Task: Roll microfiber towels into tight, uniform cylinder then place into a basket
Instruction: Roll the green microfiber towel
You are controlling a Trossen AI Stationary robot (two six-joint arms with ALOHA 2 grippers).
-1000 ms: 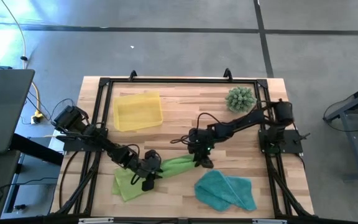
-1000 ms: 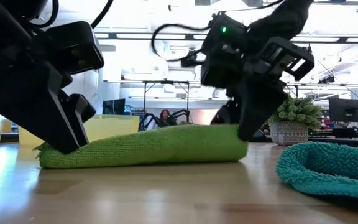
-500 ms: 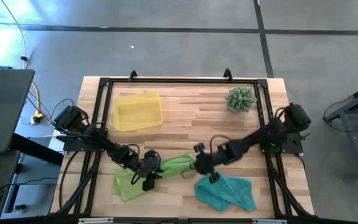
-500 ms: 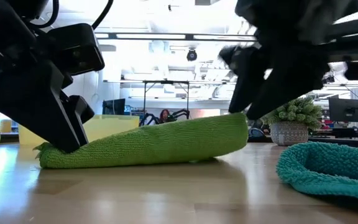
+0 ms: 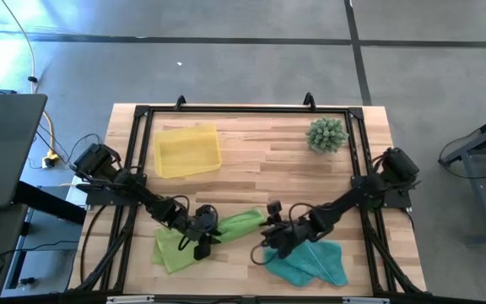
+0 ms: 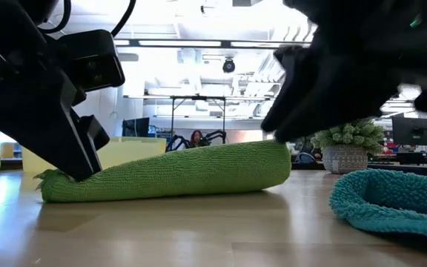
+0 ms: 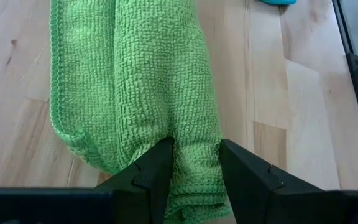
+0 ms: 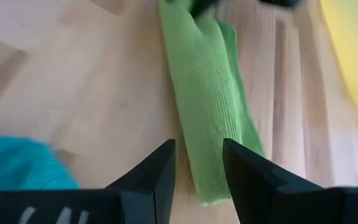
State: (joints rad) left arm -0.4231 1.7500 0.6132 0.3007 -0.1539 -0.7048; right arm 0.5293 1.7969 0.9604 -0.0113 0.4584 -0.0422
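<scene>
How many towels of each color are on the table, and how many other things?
Lime green towels: 2, one rolled, one flat
Teal towel: 1
Yellow basket: 1
Spiky green plant: 1
Total: 5

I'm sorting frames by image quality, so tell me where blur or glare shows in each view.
Low view: the right claw is a smeared dark mass, and the bright ceiling lights wash out the room behind. Right wrist view: the rolled green towel and the yellow basket are soft with blur. Left wrist view: crisp towel weave. High view: sharp, with a glare patch on the floor at upper left.
</scene>
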